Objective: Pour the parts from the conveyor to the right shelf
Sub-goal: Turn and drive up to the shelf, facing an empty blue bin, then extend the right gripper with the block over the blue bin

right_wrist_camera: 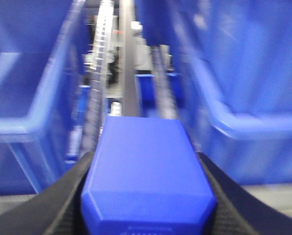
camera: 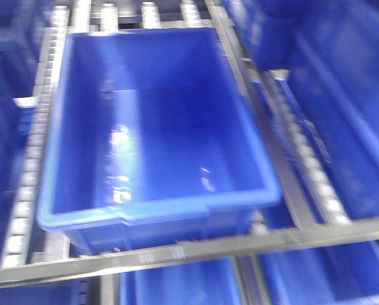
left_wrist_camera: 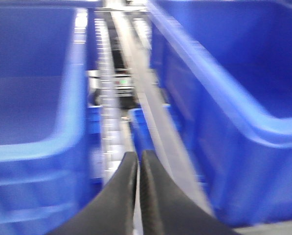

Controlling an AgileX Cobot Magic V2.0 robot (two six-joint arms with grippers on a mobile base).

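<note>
All three views face the shelf (camera: 176, 252) closely.

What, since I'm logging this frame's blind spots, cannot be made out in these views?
- Front view: neither gripper nor conveyor in frame; blur smears the blue bin and shelf rollers.
- Right wrist view: the blue part in the right gripper is cut off by the bottom edge; its stud is unseen.
- Left wrist view: blur hides what lies beyond the shut left gripper.

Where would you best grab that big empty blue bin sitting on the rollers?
Probably by the near rim of the blue bin, coming from the front and above. It juts out as a thick lip there; the glossy walls offer no hold, and metal rails run along both long sides.
</note>
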